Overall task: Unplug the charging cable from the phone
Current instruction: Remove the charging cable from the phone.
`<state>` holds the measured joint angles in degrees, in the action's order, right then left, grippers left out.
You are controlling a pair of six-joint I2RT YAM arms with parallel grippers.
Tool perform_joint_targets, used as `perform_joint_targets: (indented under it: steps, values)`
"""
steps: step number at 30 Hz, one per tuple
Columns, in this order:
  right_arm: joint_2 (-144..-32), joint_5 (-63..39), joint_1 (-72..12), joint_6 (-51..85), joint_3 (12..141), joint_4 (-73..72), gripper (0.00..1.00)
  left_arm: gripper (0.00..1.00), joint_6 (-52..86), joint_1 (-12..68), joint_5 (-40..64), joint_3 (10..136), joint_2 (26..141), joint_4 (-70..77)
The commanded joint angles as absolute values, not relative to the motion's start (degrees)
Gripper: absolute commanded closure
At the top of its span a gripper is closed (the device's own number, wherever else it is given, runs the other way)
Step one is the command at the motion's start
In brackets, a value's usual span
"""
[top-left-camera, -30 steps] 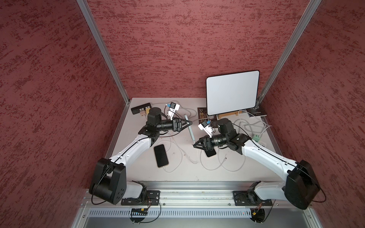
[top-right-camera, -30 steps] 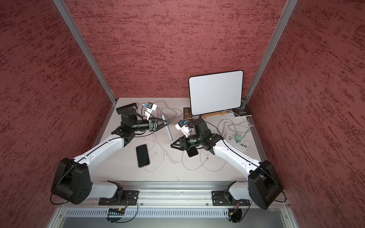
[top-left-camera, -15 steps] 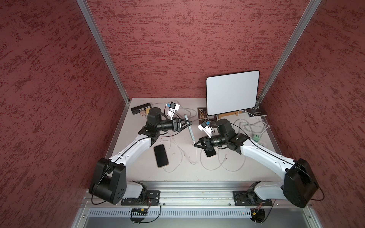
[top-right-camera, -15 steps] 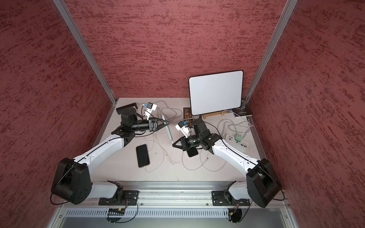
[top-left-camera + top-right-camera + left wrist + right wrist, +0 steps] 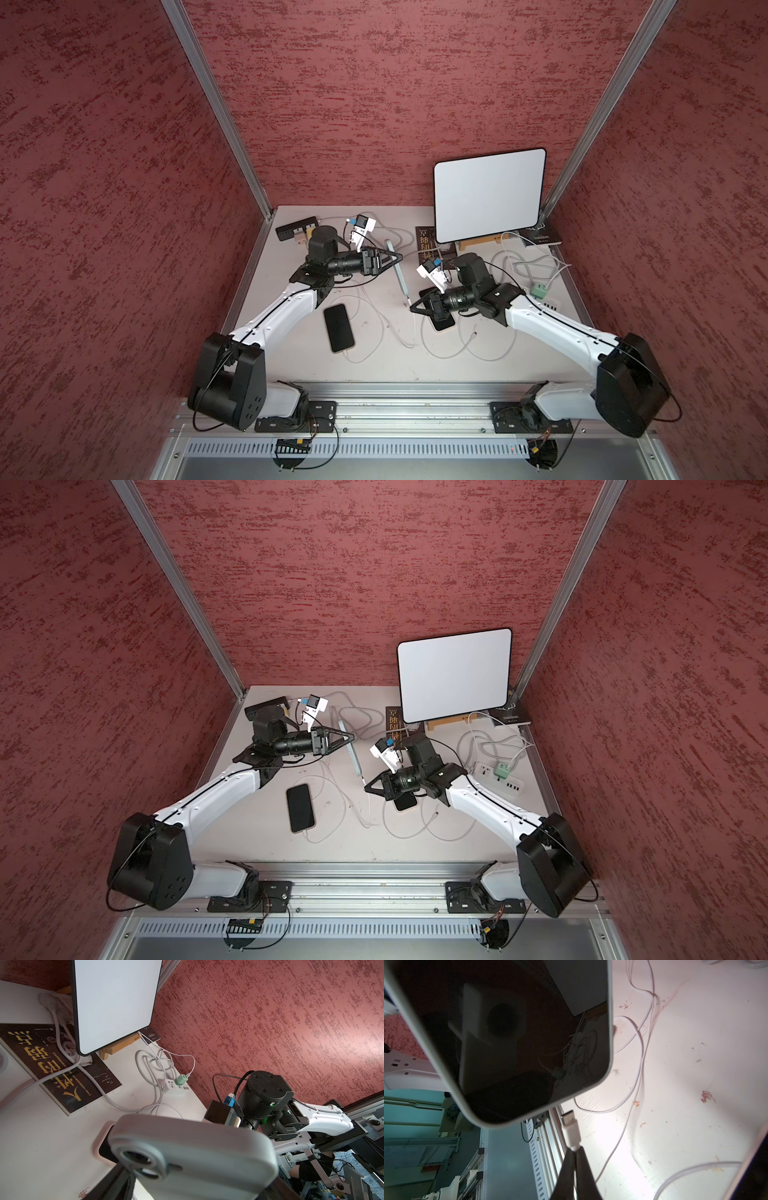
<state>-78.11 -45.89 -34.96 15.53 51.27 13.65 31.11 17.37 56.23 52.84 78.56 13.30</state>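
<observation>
Right fingers (image 5: 565, 1174) are pinched together on the white charging cable (image 5: 572, 1134) at its connector's base. Its metal plug (image 5: 568, 1115) is free, just apart from the grey-cased phone (image 5: 508, 1032). Farther back and left, left fingers (image 5: 116, 1186) clamp that phone above the bench (image 5: 415, 370).

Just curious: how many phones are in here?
3. A grey-cased phone in the left jaws; a black phone flat on the table; a pink-cased phone half hidden under the right arm. More may hide beneath the arms.
</observation>
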Motion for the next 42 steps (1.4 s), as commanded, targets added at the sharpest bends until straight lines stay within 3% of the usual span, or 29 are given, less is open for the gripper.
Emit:
perform_joint_targets:
  steps: [1,6,13,23,34,42]
  values:
    - [-79.0,-44.2,-35.4,14.5,51.3,14.2,0.97,0.94,31.3,17.1,56.3,53.6,76.2,15.9]
    - [-80.1,-43.1,-35.4,14.7,52.3,15.3,0.84,0.94,31.4,17.1,56.3,53.3,76.3,16.0]
    - [-80.3,-42.0,-35.2,14.5,54.3,17.1,0.50,0.93,31.2,17.2,56.5,53.1,76.6,16.2]
    - [-79.9,-49.4,-34.1,12.5,58.0,19.8,0.16,0.93,30.5,17.6,58.2,52.9,77.0,16.4]
    - [-82.1,-57.6,-33.2,11.9,62.6,20.5,0.01,0.93,28.5,19.0,60.0,53.1,76.4,15.4]
    - [-83.8,-57.6,-33.1,12.0,64.8,21.1,0.01,0.93,27.1,20.1,60.6,53.3,75.4,14.3]
